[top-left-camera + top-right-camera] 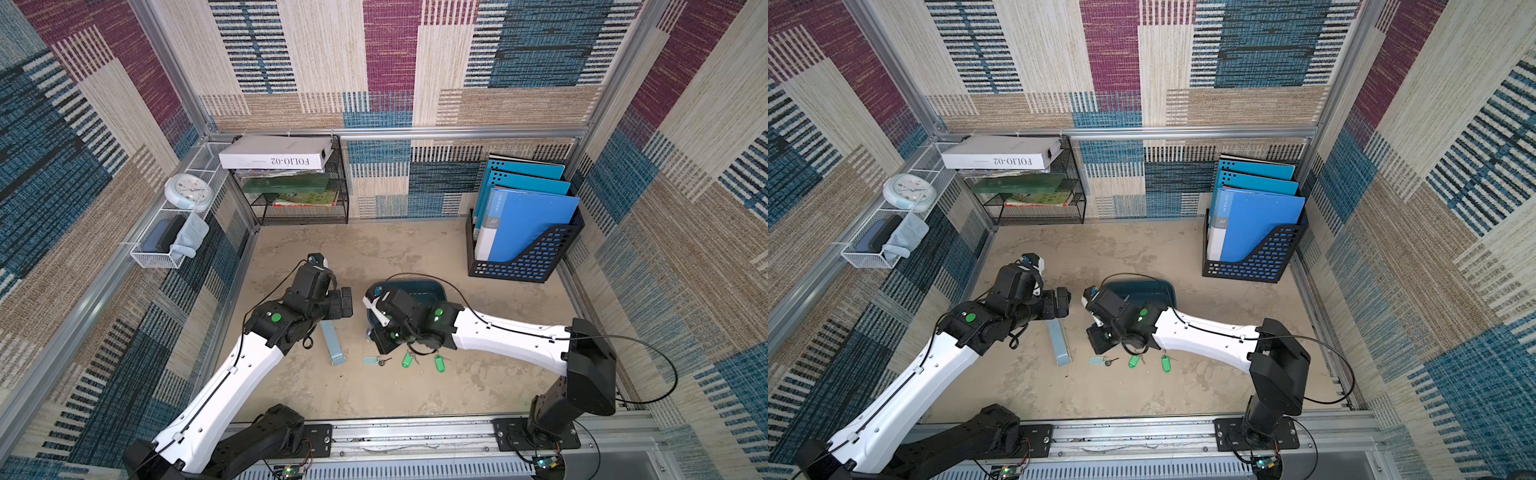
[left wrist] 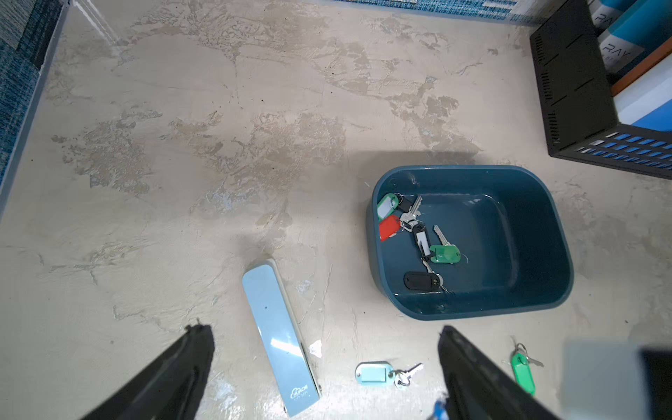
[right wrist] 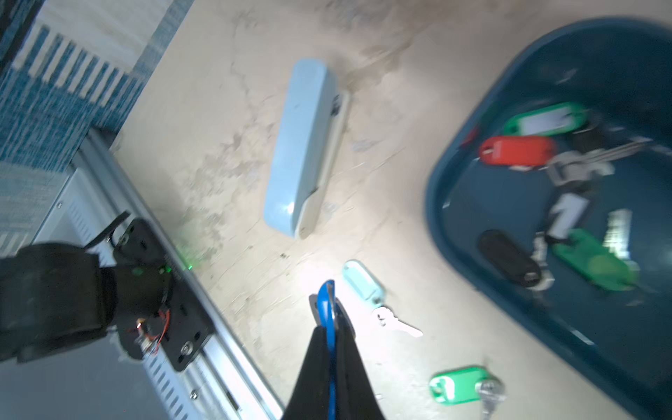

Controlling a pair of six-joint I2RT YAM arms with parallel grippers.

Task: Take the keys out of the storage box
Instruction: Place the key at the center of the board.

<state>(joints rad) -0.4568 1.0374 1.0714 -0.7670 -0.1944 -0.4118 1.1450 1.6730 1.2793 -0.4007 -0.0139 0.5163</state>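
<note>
**Blue tag held by a thin pinch, clutter underneath**

My right gripper [image 3: 329,316] hung just outside the storage box [image 2: 509,232], on its stapler side, with the jaws clamped on the edge of a blue key tag [image 3: 325,295]. I could not see the key that should hang from it.

That grip was my first worry. A thin plastic tag nipped only at the fingertips could swivel or slide free and land anywhere. On the table below, just beside the box, lay the pale teal-tagged key [image 3: 363,282], with a green-tagged key [image 3: 456,385] near it. Letting go here could pile one key on another or bounce the blue one against the box wall.

The second risk was inside the box. The red tag [image 2: 390,227] and the other tagged keys [image 2: 422,240] were bunched against the wall on the stapler side, with rings and blades overlapping. I judged that pulling one could drag its neighbours, and that fingers reaching that close to the wall might strike it and shove the box.

My left gripper [image 2: 323,329] was spread wide and empty above the pale blue stapler [image 2: 280,334], beside the box. A careless swing of the right arm that way could have brought the two arms together.
</note>
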